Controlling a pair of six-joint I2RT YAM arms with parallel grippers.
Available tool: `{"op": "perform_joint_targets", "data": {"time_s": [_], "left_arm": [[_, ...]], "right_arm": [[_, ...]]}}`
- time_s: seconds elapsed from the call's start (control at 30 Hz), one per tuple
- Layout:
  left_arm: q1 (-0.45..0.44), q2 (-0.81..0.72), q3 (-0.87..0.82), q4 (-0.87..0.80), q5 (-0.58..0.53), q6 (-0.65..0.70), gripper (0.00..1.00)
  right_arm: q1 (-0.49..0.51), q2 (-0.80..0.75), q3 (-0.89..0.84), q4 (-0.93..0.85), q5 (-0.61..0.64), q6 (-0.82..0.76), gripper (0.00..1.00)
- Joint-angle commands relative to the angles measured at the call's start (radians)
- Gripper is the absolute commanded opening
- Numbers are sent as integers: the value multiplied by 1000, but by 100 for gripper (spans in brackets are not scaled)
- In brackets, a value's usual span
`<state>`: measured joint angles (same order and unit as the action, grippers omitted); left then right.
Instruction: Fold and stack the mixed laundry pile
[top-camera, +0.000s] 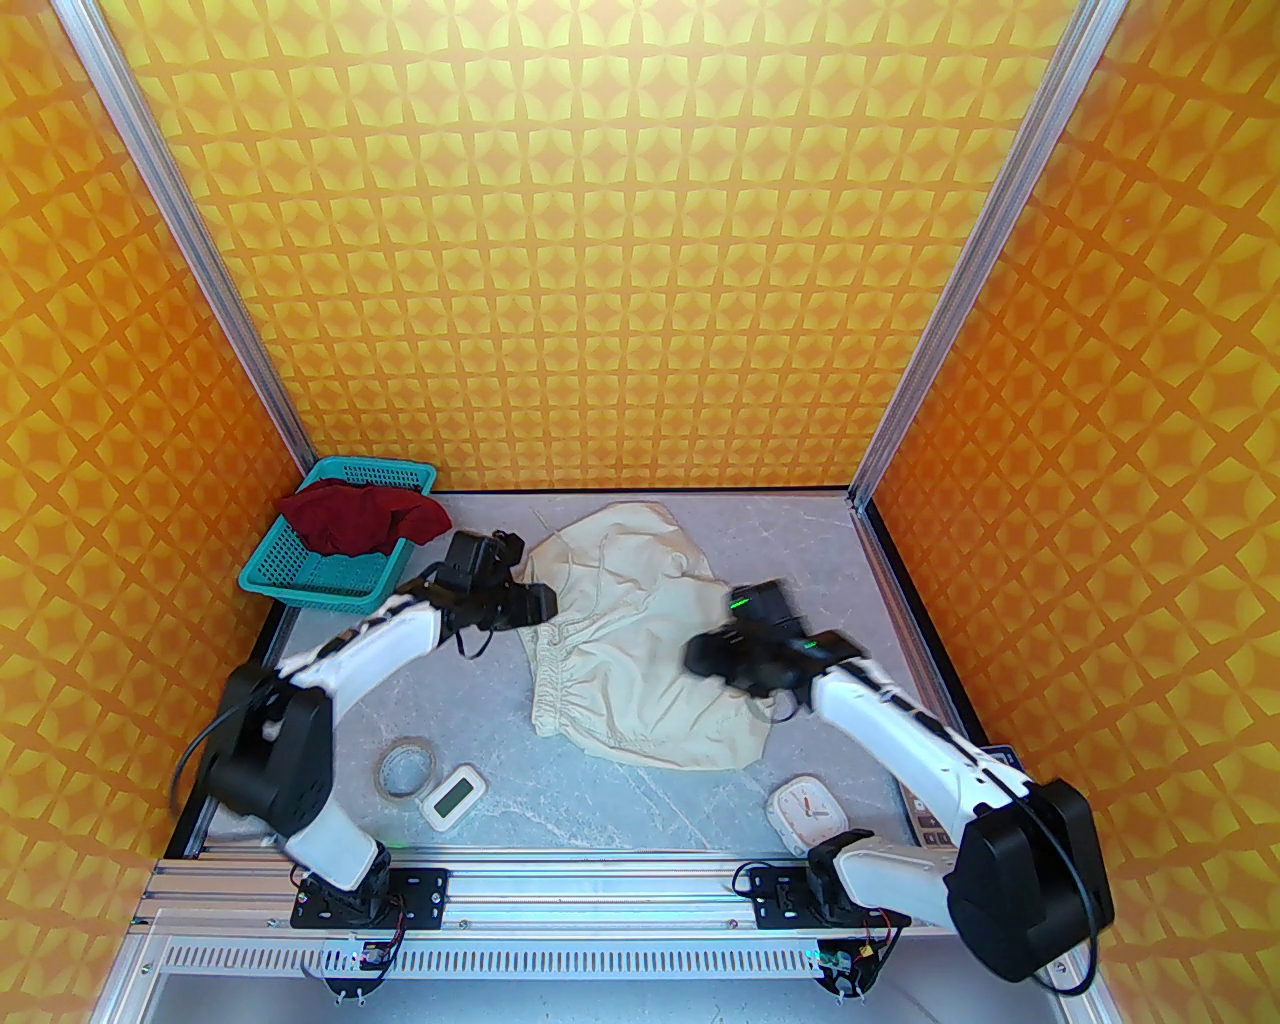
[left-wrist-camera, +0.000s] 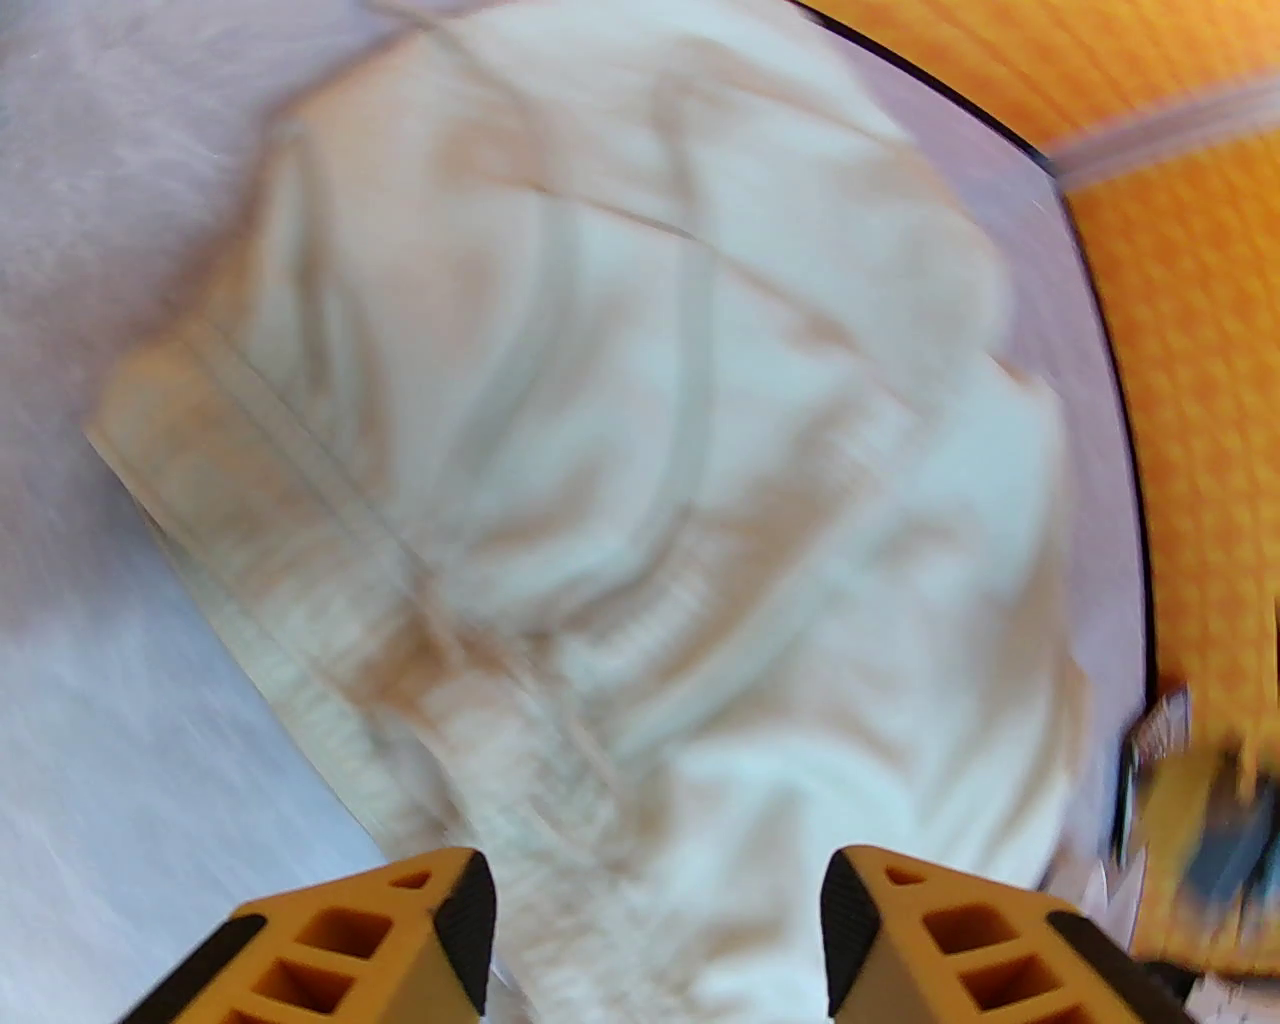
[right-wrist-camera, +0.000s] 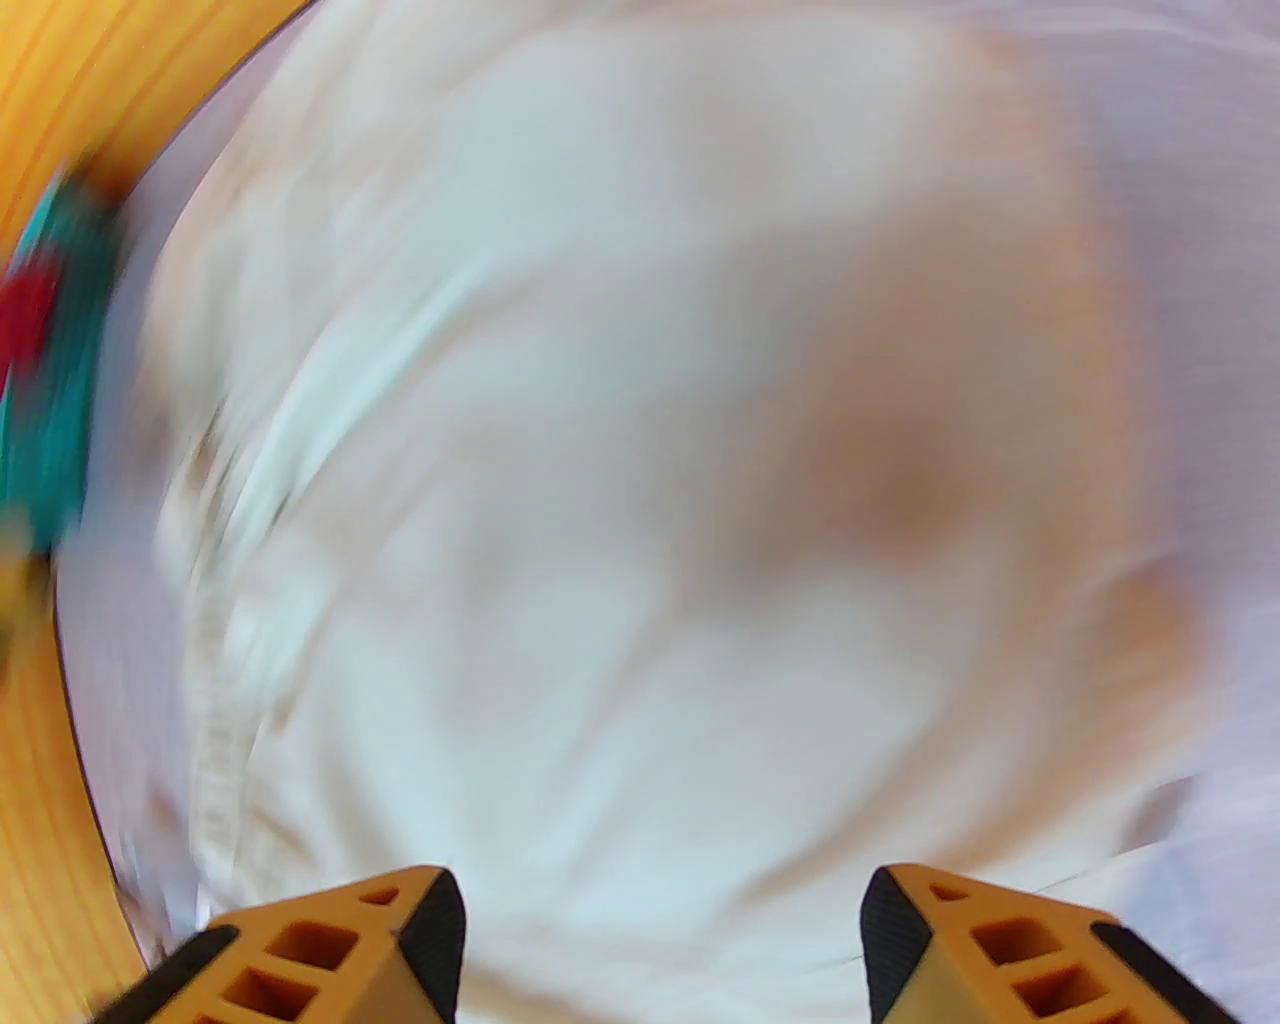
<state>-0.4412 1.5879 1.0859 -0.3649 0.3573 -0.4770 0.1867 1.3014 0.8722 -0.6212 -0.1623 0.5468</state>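
Note:
The cream piece (top-camera: 630, 630) lies spread and rumpled in the middle of the table, its gathered elastic band toward the near left. The dark red T-shirt (top-camera: 365, 515) is heaped in the teal basket (top-camera: 330, 585) at the back left. My left gripper (top-camera: 540, 600) hovers at the cream piece's left edge. In the left wrist view it (left-wrist-camera: 655, 930) is open above the gathered band of the cream piece (left-wrist-camera: 620, 400). My right gripper (top-camera: 700, 655) is over the cloth's right side. In the right wrist view it (right-wrist-camera: 660, 940) is open over the blurred cream piece (right-wrist-camera: 650, 500), holding nothing.
A roll of clear tape (top-camera: 405, 770) and a small white digital timer (top-camera: 450, 797) lie near the front left. A white square clock (top-camera: 805, 812) sits front right. Orange patterned walls close in the table on three sides. The basket (right-wrist-camera: 55, 400) shows at the right wrist view's left edge.

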Motion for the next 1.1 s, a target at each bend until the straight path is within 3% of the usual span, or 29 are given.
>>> {"op": "perform_joint_targets", "data": {"time_s": [0.0,0.13,0.3,0.4,0.53,0.67,0.77,0.93,1.03,1.07], "left_arm": [[-71,-12,-101,-73,-11,-36,58],[-103,-92,-195,-105,-57,-81,63],[-136,-243,-293,-170,-72,-136,79],[-167,-309,-354,-177,-66,-167,82],[-193,-317,-428,-62,2,-203,84],[-211,-232,-442,89,28,-232,84],[-211,-164,-441,199,27,-251,75],[-211,-152,-406,249,-11,-261,32],[-211,-204,-350,126,-85,-199,11],[-211,-217,-327,80,-101,-176,6]], "right_arm": [[-98,118,45,21,-20,-43,69],[-118,250,143,-74,48,-87,68],[-118,109,19,-132,48,-57,71],[-117,-2,-78,-171,14,-27,73],[-118,-99,-202,-159,-41,22,73],[-92,-84,-291,-57,-175,61,65],[-37,-63,-312,15,-204,104,59],[-26,-39,-239,69,-204,118,22],[-26,-18,-114,1,-157,78,1],[-26,-9,-72,-22,-146,66,0]]}}
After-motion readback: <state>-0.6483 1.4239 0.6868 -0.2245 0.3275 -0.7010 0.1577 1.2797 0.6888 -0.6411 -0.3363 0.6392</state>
